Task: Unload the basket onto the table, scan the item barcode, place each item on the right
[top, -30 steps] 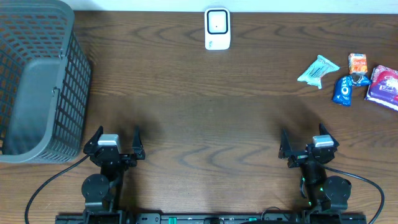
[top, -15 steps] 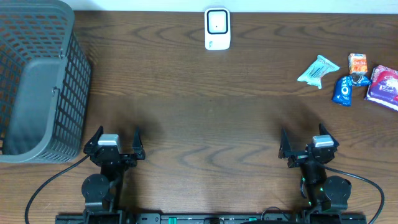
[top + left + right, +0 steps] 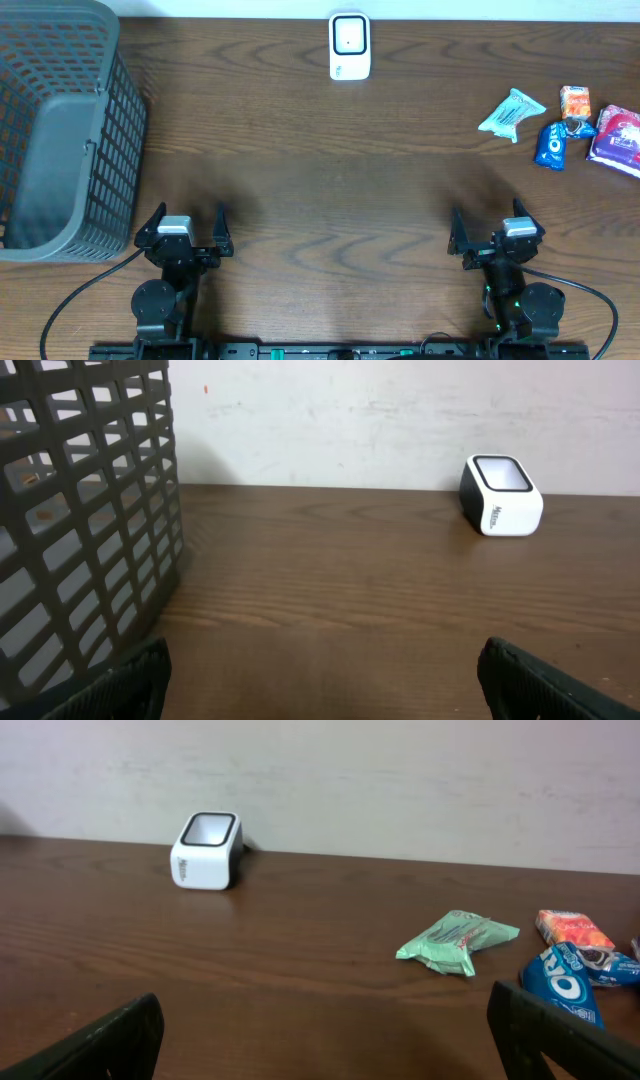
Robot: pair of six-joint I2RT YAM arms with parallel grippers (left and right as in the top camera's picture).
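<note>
Currently left gripper (image 3: 186, 218) and right gripper (image 3: 486, 216) sit low at the near tabletop (image 3: 330, 170) edge, fingers wide apart, empty. White scanner (image 3: 349, 45) at far edge, centre. Items clustered far right: green packet (image 3: 511, 113), blue Oreo pack (image 3: 551, 144), orange pack (image 3: 575, 101), purple-red pouch (image 3: 617, 138). Grey mesh basket (image 3: 120, 130) far left. All well apart from both grippers.

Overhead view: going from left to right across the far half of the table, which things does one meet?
Gray plastic basket → white barcode scanner → green snack packet → blue Oreo pack → purple snack bag.
</note>
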